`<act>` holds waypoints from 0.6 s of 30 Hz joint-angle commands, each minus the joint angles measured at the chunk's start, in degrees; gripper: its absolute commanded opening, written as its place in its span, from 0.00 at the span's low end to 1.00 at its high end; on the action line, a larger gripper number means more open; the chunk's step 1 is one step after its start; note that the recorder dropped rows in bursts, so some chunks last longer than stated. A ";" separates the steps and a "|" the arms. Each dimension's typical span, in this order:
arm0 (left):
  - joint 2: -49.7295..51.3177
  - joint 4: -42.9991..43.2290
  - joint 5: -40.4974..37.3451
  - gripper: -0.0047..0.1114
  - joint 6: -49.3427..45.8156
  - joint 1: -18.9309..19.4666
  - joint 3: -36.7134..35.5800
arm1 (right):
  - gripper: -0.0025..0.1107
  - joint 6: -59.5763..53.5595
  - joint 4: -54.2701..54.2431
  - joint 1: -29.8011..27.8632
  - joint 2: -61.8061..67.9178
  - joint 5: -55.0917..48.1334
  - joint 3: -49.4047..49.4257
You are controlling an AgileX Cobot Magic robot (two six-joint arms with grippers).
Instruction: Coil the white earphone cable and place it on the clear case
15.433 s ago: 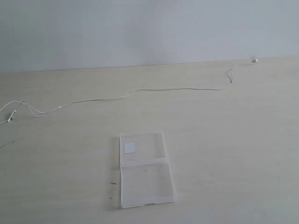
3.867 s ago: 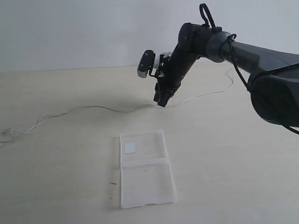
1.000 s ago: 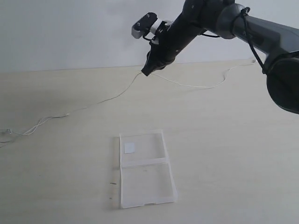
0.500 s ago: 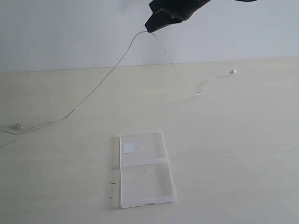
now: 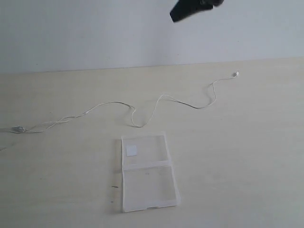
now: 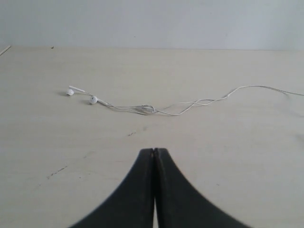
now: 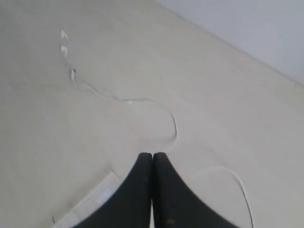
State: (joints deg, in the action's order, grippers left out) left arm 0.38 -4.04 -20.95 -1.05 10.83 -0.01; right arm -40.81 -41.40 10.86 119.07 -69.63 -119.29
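Bench (image 5: 247,156) view: cable (image 5: 138,126) lies loose across mid-frame, left edge to upper right; case (image 5: 147,171) open flat, lower centre, just below. L fingers (image 6: 137,190) & R fingers (image 7: 142,190) closed, empty. Best grip near an end, prob., so loops gather neatly.

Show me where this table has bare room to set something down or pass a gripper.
Widest bare stretch of the pale wooden table: right of the flat transparent plastic case, on the camera side of the thin white earphone cable. Another lies left of the case. Crowded only between the case's far edge and the cable's loop.
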 commanded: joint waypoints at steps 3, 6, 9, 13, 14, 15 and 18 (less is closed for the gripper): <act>-0.38 -0.50 0.66 0.04 -0.25 -0.28 0.01 | 0.03 -9.38 0.45 3.02 9.37 5.13 4.31; -0.38 -0.50 0.66 0.04 -0.25 -0.28 0.01 | 0.12 -5.95 1.77 7.08 14.40 7.37 4.31; -0.38 -0.50 0.66 0.04 -0.25 -0.28 0.01 | 0.28 -5.95 5.26 11.11 18.34 8.60 4.31; -0.38 -0.50 0.66 0.04 -0.25 -0.28 0.01 | 0.43 0.85 13.94 14.93 20.76 11.49 4.21; -0.38 -0.50 0.66 0.04 -0.25 -0.28 0.01 | 0.43 2.63 16.47 15.56 20.91 11.76 4.21; -0.38 -0.50 0.66 0.04 -0.25 -0.28 0.01 | 0.43 3.83 17.96 15.96 21.01 12.04 4.21; -0.38 -0.50 0.66 0.04 -0.25 -0.28 0.01 | 0.43 4.87 17.68 16.47 21.24 13.30 4.21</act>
State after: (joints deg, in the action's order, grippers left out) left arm 0.38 -4.04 -20.95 -1.05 10.83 -0.01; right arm -37.70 -24.86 27.05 140.46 -58.35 -115.16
